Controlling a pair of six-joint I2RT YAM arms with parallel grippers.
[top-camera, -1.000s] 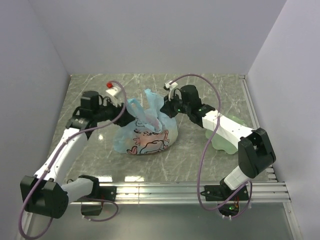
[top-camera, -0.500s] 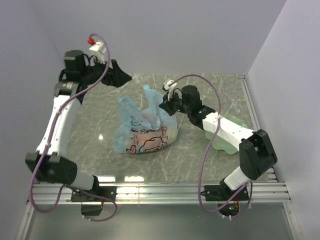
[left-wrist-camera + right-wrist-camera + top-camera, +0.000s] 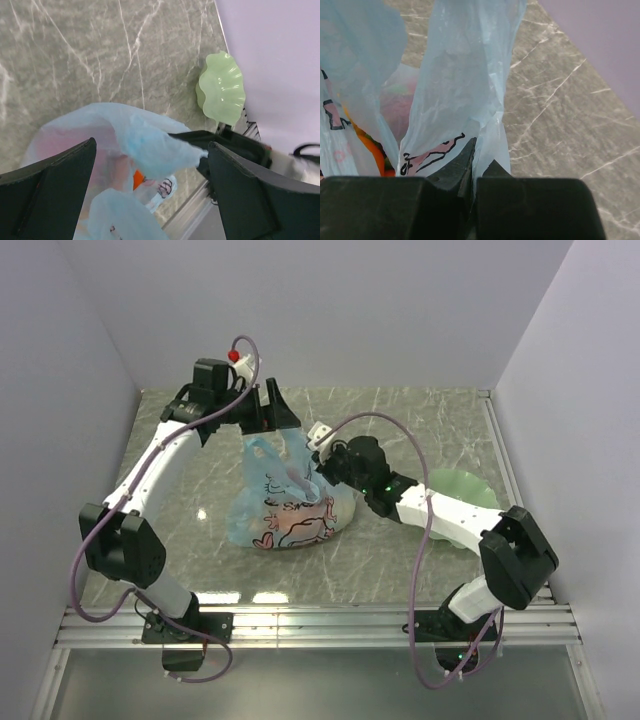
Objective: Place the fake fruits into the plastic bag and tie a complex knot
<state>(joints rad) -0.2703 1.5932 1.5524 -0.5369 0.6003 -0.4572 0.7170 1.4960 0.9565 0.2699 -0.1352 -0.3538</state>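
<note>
The light-blue plastic bag (image 3: 290, 512) with cartoon print sits mid-table, and the fake fruits show through it as orange (image 3: 139, 179) and pink-red patches (image 3: 370, 146). Its two handles stand up and cross over the bag's top; a tied knot is not in view. My right gripper (image 3: 318, 468) is shut on one handle (image 3: 465, 75), pinching the thin plastic between its tips (image 3: 476, 146). My left gripper (image 3: 273, 420) hovers open above the bag's back side, its fingers (image 3: 55, 185) spread wide on either side of the other handle (image 3: 155, 150) without touching it.
A pale green wavy-edged plate (image 3: 468, 492) lies on the marble table (image 3: 420, 415) to the right, under the right arm, also seen in the left wrist view (image 3: 222, 90). Lilac walls close in the back and both sides. A metal rail (image 3: 330, 618) runs along the near edge.
The left gripper opened and let go of the bag, swung up towards the back-left wall, then came back over the bag's top. The right gripper stayed almost in place, still holding its handle.
</note>
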